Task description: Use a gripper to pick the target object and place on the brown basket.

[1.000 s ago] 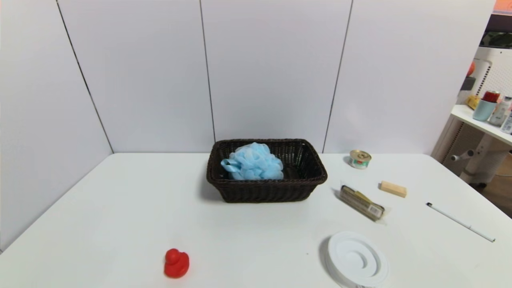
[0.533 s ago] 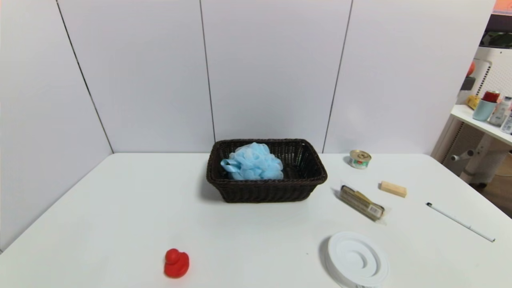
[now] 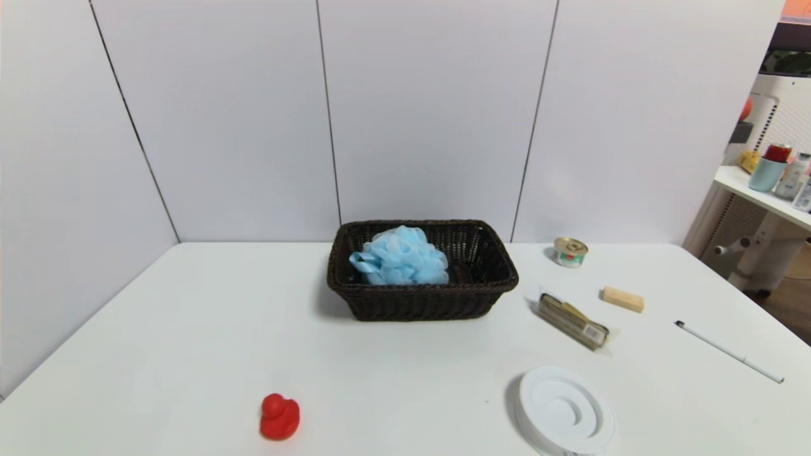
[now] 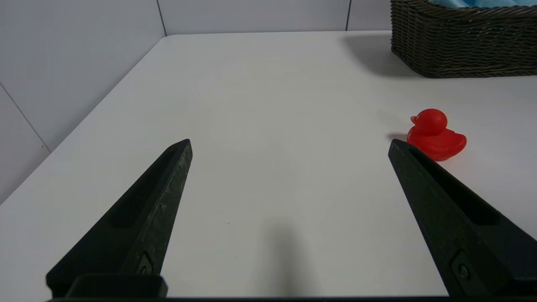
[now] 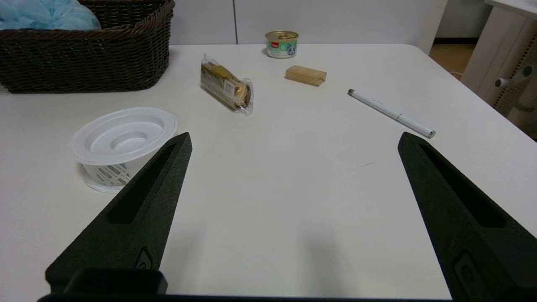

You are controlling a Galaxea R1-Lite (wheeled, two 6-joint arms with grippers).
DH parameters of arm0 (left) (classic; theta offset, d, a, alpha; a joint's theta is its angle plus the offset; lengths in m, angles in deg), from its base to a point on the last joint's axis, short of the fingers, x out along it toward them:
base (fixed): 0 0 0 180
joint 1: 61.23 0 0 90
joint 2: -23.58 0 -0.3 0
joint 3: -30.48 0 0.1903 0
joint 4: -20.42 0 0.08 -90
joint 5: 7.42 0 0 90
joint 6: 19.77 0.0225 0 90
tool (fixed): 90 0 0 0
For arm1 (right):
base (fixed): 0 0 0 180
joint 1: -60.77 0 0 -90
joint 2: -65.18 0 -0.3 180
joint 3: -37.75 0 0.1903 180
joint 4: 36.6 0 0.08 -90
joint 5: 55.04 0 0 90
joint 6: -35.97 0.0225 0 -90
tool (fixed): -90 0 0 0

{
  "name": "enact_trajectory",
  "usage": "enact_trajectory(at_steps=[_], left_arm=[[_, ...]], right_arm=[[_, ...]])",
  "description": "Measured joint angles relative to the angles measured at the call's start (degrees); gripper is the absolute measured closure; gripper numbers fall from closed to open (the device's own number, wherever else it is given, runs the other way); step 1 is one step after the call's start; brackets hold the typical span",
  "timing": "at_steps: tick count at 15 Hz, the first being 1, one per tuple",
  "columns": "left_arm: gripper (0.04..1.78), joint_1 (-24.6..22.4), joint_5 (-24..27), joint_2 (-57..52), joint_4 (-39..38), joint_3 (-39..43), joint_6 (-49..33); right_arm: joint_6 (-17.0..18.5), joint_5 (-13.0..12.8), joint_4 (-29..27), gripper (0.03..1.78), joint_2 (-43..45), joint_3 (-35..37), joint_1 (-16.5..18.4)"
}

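The light blue bath puff (image 3: 401, 257) lies inside the dark brown woven basket (image 3: 488, 277), in its left half, at the back middle of the white table. The basket also shows in the left wrist view (image 4: 461, 46) and the right wrist view (image 5: 92, 54), with the puff (image 5: 42, 14) above its rim. Neither arm shows in the head view. My left gripper (image 4: 289, 144) is open and empty, low over the table's near left. My right gripper (image 5: 295, 140) is open and empty, low over the table's near right.
A red rubber duck (image 3: 279, 417) sits near the front left, close to the left gripper (image 4: 436, 134). A round white lidded tub, a wrapped snack bar (image 3: 572, 320), a small tin (image 3: 569, 251), a tan block (image 3: 623, 299) and a white pen (image 3: 728, 351) lie on the right side.
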Motion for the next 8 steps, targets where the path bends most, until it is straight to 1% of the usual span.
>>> enact_trajectory(at_steps=[8], left_arm=[[0.13,0.0,0.0,0.0,0.0,0.0,0.0]], right_arm=[[0.02,0.02,-0.06,0.11,0.0,0.0,0.0]])
